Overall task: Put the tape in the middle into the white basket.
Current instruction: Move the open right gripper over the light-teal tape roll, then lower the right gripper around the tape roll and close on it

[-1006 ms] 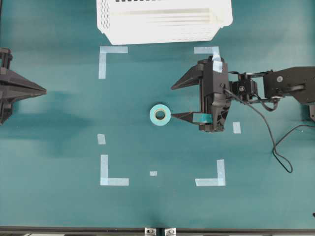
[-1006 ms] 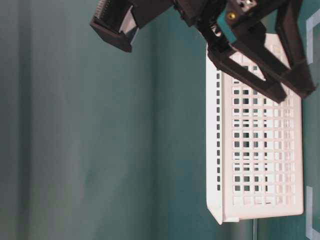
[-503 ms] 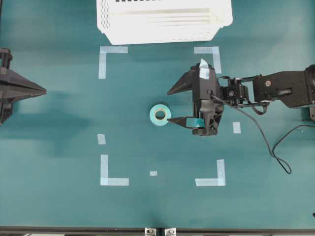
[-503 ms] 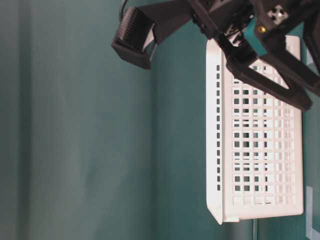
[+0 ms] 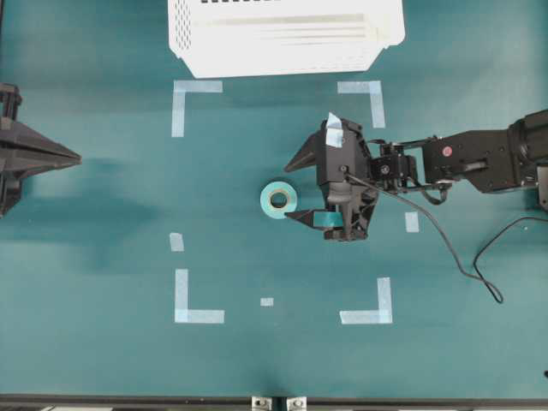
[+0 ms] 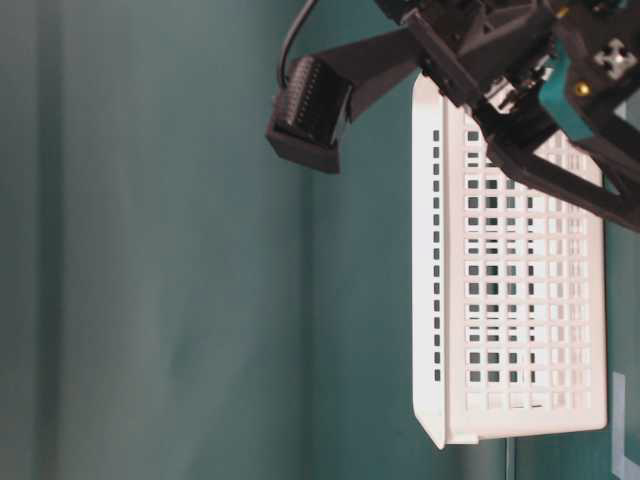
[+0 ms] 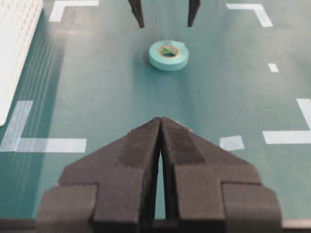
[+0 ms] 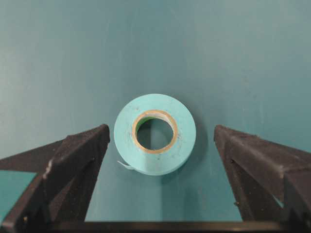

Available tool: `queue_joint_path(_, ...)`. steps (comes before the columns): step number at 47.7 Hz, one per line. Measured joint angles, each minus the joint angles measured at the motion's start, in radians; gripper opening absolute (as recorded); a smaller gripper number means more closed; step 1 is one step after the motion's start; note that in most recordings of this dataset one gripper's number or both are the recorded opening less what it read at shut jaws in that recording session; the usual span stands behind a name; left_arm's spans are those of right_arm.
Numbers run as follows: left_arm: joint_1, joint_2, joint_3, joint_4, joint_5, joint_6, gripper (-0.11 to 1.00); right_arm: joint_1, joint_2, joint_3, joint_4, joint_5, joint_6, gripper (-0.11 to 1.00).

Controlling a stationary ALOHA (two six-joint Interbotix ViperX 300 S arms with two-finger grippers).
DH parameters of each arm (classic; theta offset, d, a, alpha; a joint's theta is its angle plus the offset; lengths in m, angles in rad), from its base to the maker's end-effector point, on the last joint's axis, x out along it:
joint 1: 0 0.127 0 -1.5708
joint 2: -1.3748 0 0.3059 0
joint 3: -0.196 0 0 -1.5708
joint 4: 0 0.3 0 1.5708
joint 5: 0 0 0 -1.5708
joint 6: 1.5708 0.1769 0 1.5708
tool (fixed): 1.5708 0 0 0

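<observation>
Overhead exterior view: we find the tape (image 5: 278, 199) lying flat on the teal table (image 5: 103, 360), hole upward, inside the rectangle marked by 4 pale corner marks (image 5: 193, 98). We take the tape as our landmark. The white basket (image 5: 287, 36) stands well beyond it at the far edge of the table, outside the marked rectangle and apart from the roll.

The right pincer (image 5: 295, 188) sits just to the right of the tape, released, its jaws spread wide. 1 fingertip lies just beside the roll's lower right edge; we cannot tell from above whether it touches. The other fingertip stands apart from the roll, on the basket side. The right wrist view confirms the spread: the tape (image 8: 155, 134) lies between the 2 fingers (image 8: 63, 165), with clear table showing on each side, and a small loose tail of tape sticks out at its lower left edge.

The left pincer (image 5: 75, 157) stays far to the left of the tape, at the table's edge. The left wrist view shows it clenched on nothing, its 2 fingers (image 7: 141, 145) pressed together, with the tape (image 7: 168, 54) well ahead of them.

The table-level view shows the basket's lattice wall (image 6: 520, 300) with the right arm in front of it; the tape is not seen there.
</observation>
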Motion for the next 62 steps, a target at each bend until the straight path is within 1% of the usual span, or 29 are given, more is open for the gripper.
queue_joint_path(37, 0.000, 0.000, 0.002, 0.000, -0.005, 0.000, -0.11, 0.000, 0.080, -0.038, 0.000, -0.002, 0.003, 1.00)
queue_joint_path(45, 0.000, 0.000, 0.002, 0.000, -0.005, 0.000, -0.11, 0.000, 0.097, -0.048, 0.000, -0.002, 0.021, 1.00)
queue_joint_path(62, 0.000, 0.000, 0.002, 0.000, -0.005, 0.000, -0.11, 0.000, 0.118, -0.055, 0.000, -0.002, 0.026, 1.00)
